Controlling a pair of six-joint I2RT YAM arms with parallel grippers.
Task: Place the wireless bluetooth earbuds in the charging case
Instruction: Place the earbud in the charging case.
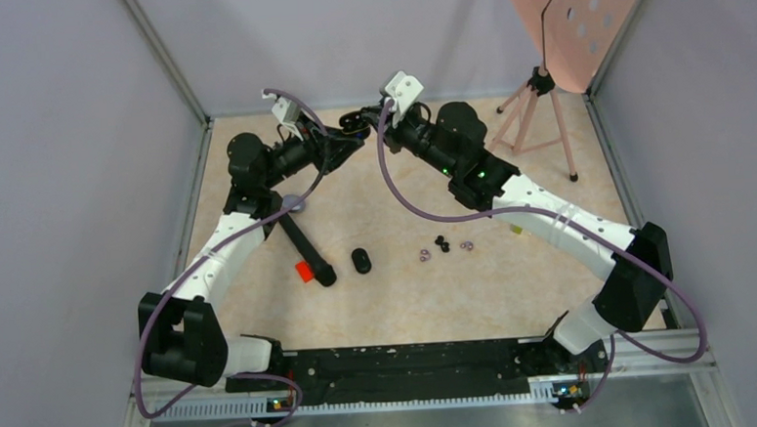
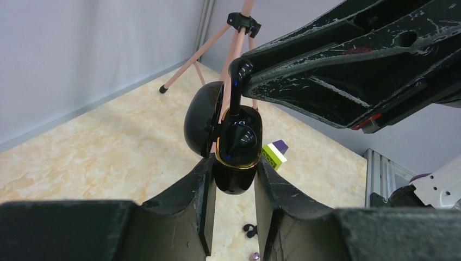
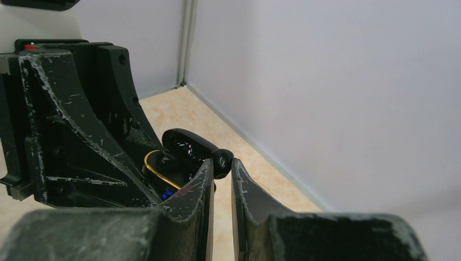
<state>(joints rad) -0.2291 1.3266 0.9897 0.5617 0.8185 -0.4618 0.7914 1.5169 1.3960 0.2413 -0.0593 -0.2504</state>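
My left gripper is shut on a glossy black charging case with a gold rim, held up in the air with its lid swung open. My right gripper is shut on a black earbud pinched at its fingertips. That earbud stands right over the case's open mouth, its stem reaching down to the rim. In the top view both grippers meet at the back of the table around the case. More earbuds, black and pale purple, lie loose on the table.
A second black oval case lies mid-table. A long black microphone with a red piece lies to its left. A pink tripod stands back right. A green and purple block sits on the table below my right arm.
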